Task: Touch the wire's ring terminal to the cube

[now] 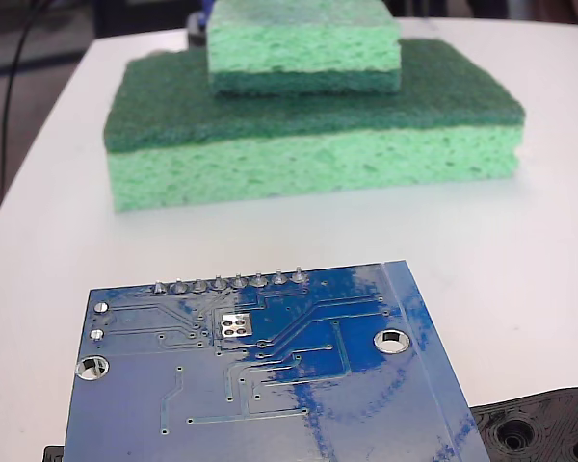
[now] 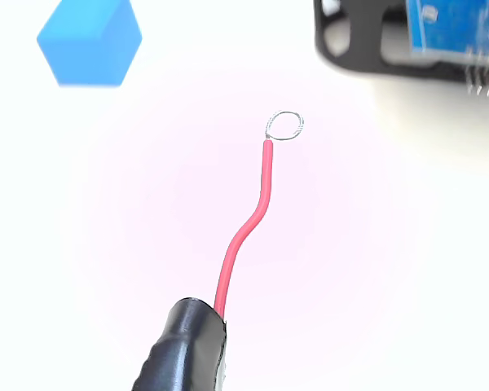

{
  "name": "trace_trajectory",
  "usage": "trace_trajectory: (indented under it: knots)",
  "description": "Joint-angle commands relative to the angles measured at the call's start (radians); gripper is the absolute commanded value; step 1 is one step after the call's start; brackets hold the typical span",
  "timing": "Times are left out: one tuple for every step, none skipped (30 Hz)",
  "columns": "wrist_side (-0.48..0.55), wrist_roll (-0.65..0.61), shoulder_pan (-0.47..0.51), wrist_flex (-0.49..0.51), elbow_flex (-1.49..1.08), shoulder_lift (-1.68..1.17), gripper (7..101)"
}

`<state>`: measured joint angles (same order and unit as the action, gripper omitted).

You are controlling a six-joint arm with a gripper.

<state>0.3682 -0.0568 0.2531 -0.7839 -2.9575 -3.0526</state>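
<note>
In the wrist view a red-sleeved wire (image 2: 244, 228) rises from a black wrapped stub (image 2: 183, 350) at the bottom edge. It ends in the wire's ring terminal (image 2: 284, 125), a small silver loop over the white table. The cube (image 2: 90, 42), plain blue, sits at the upper left. The ring is well to its right and lower in the picture, apart from it. No gripper fingers show in either view. In the fixed view only a sliver of blue (image 1: 209, 12) peeks out behind the small sponge.
A small light-green sponge block (image 1: 303, 48) lies on a wide green sponge slab (image 1: 308, 135) at the back. A blue circuit board (image 1: 260, 375) in a black holder (image 1: 544, 428) stands close to the fixed camera. The wrist view shows the circuit board (image 2: 456, 28) at top right.
</note>
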Motion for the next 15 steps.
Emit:
trace_trajectory:
  knots:
    - [-0.012,-0.014,-0.009,-0.014,-0.003,-0.002,100.3]
    - [-0.015,-0.012,-0.012,-0.014,-0.011,-0.002,100.3]
    - [-0.018,-0.011,-0.012,-0.009,-0.017,-0.002,100.3]
    - [-0.025,-0.009,-0.012,-0.009,-0.018,-0.002,100.3]
    - [-0.028,-0.008,-0.015,-0.011,-0.020,-0.002,100.3]
    - [-0.037,-0.005,-0.017,-0.008,-0.025,-0.002,100.3]
    - [-0.044,-0.002,-0.017,-0.006,-0.029,-0.002,100.3]
    - [-0.052,0.002,-0.018,-0.003,-0.035,-0.002,100.3]
    - [-0.060,0.002,-0.023,-0.005,-0.038,-0.002,100.3]
    - [-0.067,0.005,-0.029,-0.003,-0.038,-0.002,100.3]
    - [-0.080,0.012,-0.034,-0.002,-0.038,-0.002,100.3]
    - [-0.084,0.017,-0.034,0.000,-0.038,-0.002,100.3]
    - [-0.089,0.021,-0.034,0.002,-0.038,-0.002,100.3]
    - [-0.095,0.025,-0.034,0.002,-0.038,-0.002,100.3]
    - [-0.101,0.028,-0.034,0.003,-0.038,-0.002,100.3]
